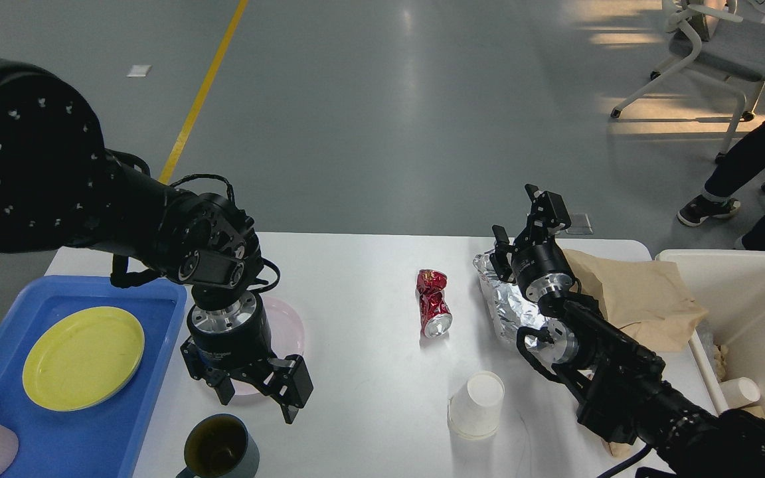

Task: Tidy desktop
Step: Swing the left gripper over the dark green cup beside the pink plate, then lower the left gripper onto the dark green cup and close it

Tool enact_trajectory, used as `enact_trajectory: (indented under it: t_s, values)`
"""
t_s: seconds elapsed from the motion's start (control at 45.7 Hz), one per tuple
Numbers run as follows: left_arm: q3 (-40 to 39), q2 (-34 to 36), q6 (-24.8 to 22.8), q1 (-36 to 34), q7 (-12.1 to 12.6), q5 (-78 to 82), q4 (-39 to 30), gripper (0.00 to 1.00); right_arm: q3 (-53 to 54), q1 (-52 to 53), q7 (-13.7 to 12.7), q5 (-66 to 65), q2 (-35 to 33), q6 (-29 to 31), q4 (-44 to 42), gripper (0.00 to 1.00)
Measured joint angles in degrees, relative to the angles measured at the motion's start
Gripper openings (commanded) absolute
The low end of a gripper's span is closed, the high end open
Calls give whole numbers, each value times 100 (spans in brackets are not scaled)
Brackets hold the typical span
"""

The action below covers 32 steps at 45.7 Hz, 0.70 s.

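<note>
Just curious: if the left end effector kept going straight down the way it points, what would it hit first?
Probably the pink plate's near rim or the bare desktop beside it; depth is unclear. The left end effector points downward, open.

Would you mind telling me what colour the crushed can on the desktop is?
The can is red, with a bare silver end facing the camera. The head view shows it clearly.
</note>
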Motion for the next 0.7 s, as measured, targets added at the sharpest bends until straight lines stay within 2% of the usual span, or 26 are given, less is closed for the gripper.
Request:
enact_trajectory:
  t_s: [0.701]
  values:
    - [488,61,-2,536,27,-521,268,96,0,0,0,0,0,0,2,100]
